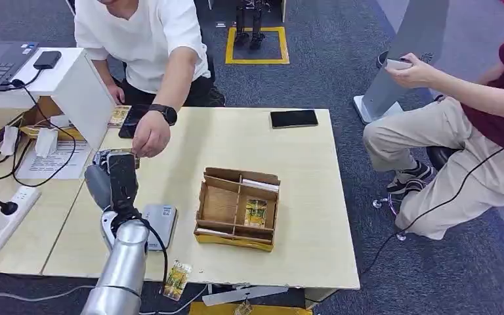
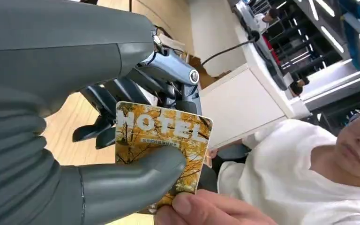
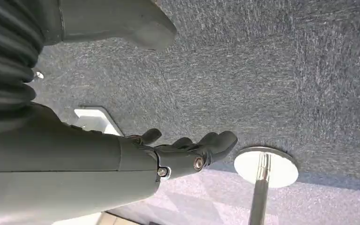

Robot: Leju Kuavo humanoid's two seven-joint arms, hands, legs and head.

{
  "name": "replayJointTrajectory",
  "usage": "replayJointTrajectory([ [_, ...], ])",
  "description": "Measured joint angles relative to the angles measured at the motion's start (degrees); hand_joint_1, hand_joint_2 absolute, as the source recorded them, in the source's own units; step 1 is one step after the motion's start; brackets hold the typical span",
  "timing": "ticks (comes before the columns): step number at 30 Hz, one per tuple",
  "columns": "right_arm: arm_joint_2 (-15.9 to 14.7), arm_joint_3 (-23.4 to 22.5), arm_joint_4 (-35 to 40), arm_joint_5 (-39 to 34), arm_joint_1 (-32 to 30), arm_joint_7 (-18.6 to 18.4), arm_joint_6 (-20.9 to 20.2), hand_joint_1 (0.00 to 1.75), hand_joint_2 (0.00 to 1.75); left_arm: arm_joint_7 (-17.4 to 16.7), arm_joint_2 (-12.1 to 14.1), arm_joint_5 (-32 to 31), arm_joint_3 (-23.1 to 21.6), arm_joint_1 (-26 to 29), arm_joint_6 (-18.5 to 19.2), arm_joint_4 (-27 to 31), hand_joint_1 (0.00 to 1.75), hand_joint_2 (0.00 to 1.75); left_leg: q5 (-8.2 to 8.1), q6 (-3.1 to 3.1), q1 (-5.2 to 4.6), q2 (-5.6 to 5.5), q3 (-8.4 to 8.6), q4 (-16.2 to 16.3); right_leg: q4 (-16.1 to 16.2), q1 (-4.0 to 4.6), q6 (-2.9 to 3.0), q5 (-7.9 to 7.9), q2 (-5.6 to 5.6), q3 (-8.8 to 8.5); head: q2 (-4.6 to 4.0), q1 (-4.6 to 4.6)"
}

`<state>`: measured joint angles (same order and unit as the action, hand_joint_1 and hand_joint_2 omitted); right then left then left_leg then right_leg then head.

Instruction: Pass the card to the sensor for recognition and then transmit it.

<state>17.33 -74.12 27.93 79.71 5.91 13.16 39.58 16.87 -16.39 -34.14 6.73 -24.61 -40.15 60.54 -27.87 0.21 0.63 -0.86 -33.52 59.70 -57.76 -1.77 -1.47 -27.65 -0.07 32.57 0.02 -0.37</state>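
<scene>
Fingers (image 2: 122, 91) and thick thumb of the left hand (image 1: 119, 172) pinch the card (image 2: 161, 140) above the counter (image 1: 302, 151), while a person's hand (image 1: 149, 136) reaches in and already touches the card's free edge, so the handover looks under way; the right hand (image 3: 187, 152) hangs over the floor, its fingers loosely extended and holding nothing. To do this well, I would keep the card steady and ease the thumb off only once the person's grip is firm, without tugging. Large white letters on the yellow-leaf card read "HOTEL", the smaller line beneath being too fine to read
</scene>
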Motion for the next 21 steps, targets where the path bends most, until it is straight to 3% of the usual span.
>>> replayJointTrajectory([
  [1, 0.0, 0.0, 0.09, -0.02, -0.02, 0.0, 0.0, 0.0, 1.75, 0.3, -0.11, 0.52, 0.0, -0.01, 0.0, -0.2, 1.5, 1.75, 0.0, 0.0, 0.0, 0.0, 0.0, 0.0, 0.0, 0.0, 0.0, 0.0, 0.02, 0.01, 0.0, 0.0],
  [2, 0.0, -0.02, 0.15, -0.07, -0.05, 0.0, -0.02, 0.0, 1.75, 0.41, -0.22, 0.96, 0.0, -0.05, 0.0, -0.33, 0.09, 1.75, 0.0, 0.0, 0.0, 0.01, 0.0, 0.0, 0.0, 0.0, 0.0, 0.0, 0.02, 0.01, 0.0, -0.02],
  [3, 0.07, -0.04, 0.28, -0.09, -0.09, 0.0, -0.02, 0.0, 1.75, 0.48, -0.35, 1.29, 0.0, -0.07, 0.0, -0.5, 0.0, 1.75, 0.0, 0.0, 0.0, 0.01, 0.0, 0.0, 0.0, 0.0, 0.0, 0.0, 0.02, 0.01, 0.0, 0.0],
  [21, 0.52, -1.14, 1.68, 1.27, -0.5, 0.35, 0.0, 0.0, 1.75, 3.54, -1.4, 8.13, 0.0, 0.73, 0.0, 0.35, 0.0, 1.75, 0.0, 0.0, 0.0, -0.01, -0.01, 0.0, 0.0, 0.0, 0.0, 0.0, -0.01, 0.0, 0.0, 0.0],
])
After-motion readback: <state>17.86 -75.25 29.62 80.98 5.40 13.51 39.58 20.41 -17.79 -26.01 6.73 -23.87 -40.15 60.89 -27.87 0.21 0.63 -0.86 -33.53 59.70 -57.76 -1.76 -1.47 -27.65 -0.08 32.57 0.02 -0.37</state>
